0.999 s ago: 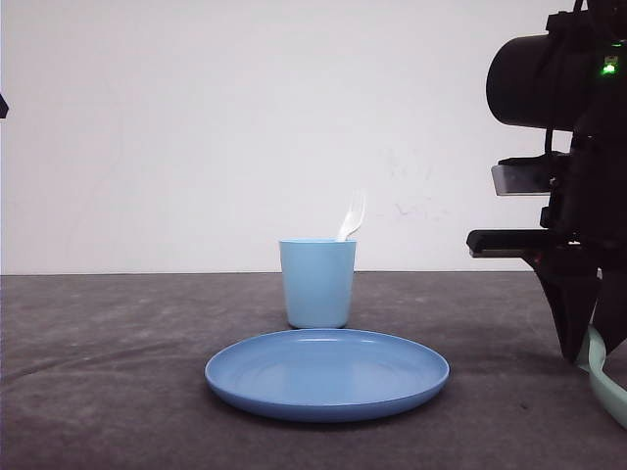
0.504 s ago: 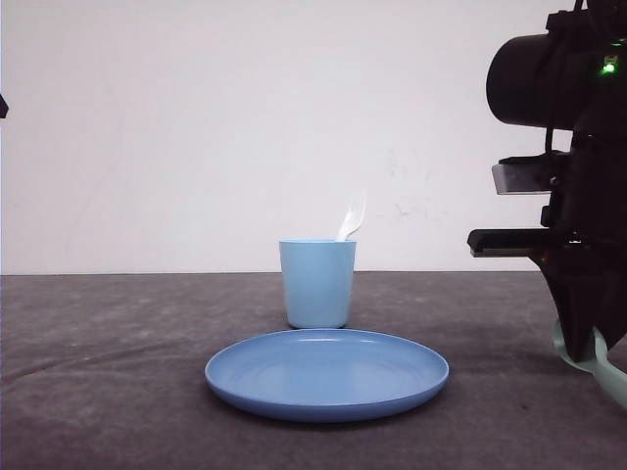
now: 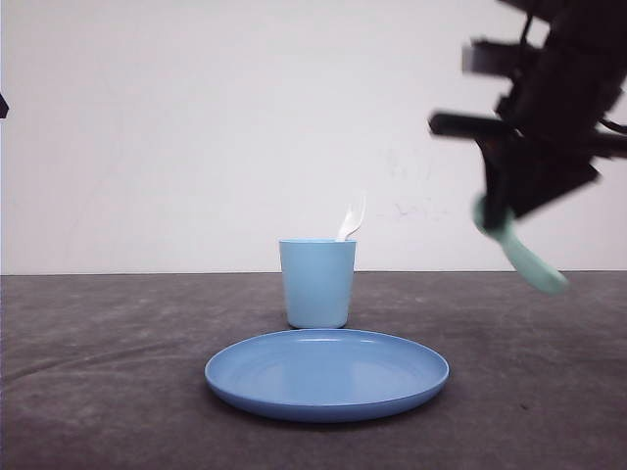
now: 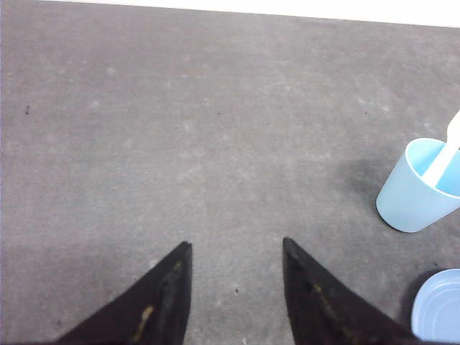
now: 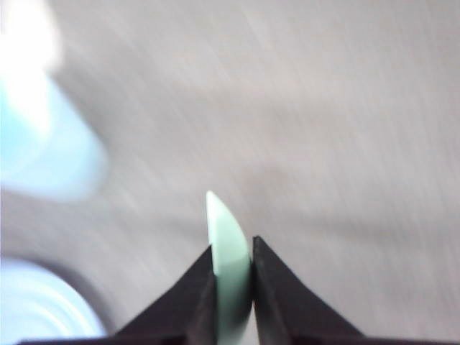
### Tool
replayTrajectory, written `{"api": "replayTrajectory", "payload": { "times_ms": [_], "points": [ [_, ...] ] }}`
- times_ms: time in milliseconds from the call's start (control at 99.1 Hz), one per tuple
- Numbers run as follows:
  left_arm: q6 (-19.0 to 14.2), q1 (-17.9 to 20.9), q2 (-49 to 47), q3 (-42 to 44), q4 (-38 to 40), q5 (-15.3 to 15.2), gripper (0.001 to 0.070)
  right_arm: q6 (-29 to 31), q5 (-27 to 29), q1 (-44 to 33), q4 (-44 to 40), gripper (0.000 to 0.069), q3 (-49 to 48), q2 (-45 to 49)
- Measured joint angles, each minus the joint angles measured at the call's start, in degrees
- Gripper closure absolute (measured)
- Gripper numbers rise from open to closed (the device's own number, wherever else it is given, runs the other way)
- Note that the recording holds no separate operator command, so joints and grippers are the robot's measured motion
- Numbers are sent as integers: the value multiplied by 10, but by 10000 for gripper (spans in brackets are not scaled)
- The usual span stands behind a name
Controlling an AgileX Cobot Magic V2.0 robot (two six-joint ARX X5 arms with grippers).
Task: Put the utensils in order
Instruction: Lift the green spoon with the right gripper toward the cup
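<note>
We are lifting the green spoon (image 3: 519, 250) high off the table (image 3: 118, 372) now, our right gripper (image 5: 231, 262) squeezing it tight while our left gripper (image 4: 236, 253) is hanging open, so it is going toward the cup (image 3: 317, 282) holding the fork (image 3: 352, 215).

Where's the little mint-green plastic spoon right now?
In the front view, the mint-green plastic spoon hangs in the air at the right, pinched in the right gripper, above the table and right of the light blue cup.
</note>
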Motion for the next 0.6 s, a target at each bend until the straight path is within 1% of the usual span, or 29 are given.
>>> {"api": "replayTrajectory", "payload": {
  "times_ms": [171, 252, 363, 595],
  "points": [
    [0, 0, 0, 0, 8, 0, 481, -62, -79, 3, 120, 644, 0, -1],
    [0, 0, 0, 0, 12, 0, 480, -82, -103, 6, 171, 644, 0, -1],
    [0, 0, 0, 0, 13, 0, 480, -98, -109, 10, 238, 644, 0, -1],
    [0, 0, 0, 0, 13, 0, 480, -106, -109, 16, 367, 644, 1, 11]
  ]
}}
